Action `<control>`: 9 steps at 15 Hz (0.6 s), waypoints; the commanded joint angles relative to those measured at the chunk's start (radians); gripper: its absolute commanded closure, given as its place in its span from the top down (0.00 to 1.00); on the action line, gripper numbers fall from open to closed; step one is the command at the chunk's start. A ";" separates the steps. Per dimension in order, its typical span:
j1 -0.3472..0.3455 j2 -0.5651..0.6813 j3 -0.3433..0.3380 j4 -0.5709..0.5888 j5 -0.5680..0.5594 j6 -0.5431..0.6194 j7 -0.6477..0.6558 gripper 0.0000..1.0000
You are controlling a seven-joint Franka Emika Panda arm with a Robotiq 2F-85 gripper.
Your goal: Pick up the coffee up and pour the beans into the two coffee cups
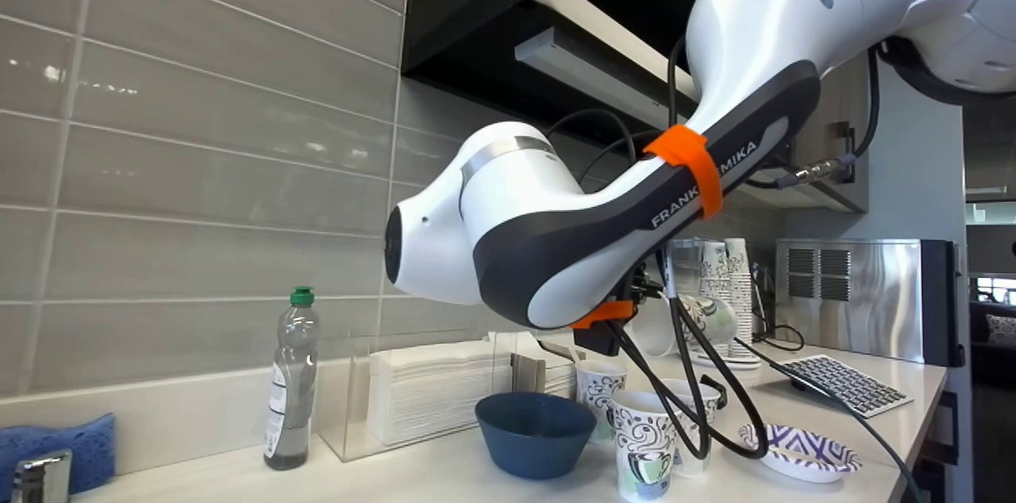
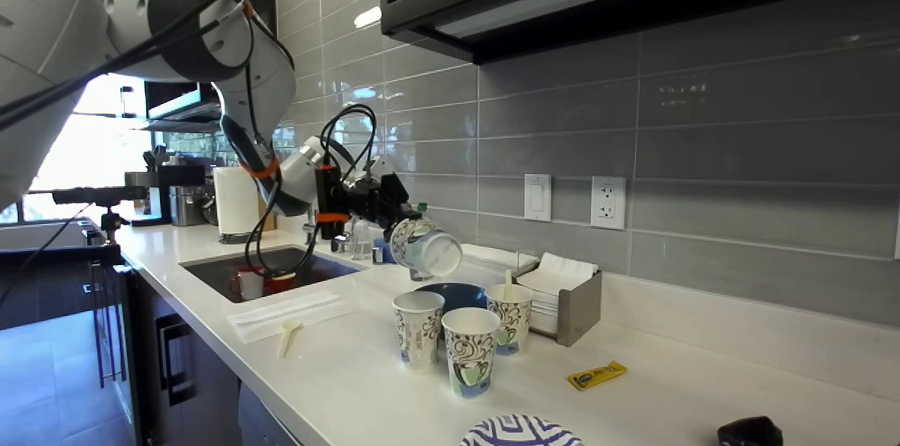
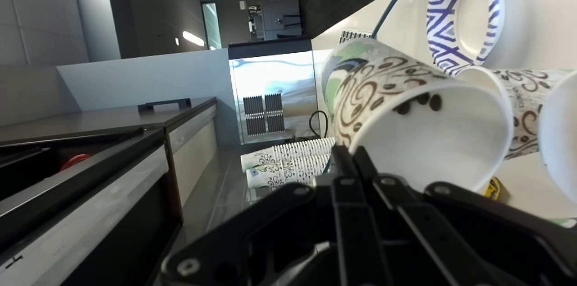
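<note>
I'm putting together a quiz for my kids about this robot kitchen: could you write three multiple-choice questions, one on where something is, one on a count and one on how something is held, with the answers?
1. Where does the green-capped bottle stand?
A) In the sink
B) Beside the white paper towels
C) On the keyboard

2. How many patterned cups stand near the blue bowl?
A) One
B) Six
C) Three

3. How is the cup in the gripper held?
A) Tipped over
B) Upright
C) Crushed flat

1 B: an exterior view shows them side by side.
2 C: both exterior views show three grouped there.
3 A: it lies aslant in both exterior views, and the wrist view looks into it.
</note>
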 commanded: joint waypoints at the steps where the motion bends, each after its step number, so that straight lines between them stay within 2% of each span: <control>1: 0.019 0.027 -0.008 0.027 -0.044 -0.031 -0.041 0.01; 9: 0.032 0.050 -0.008 0.027 -0.080 -0.068 -0.071 0.01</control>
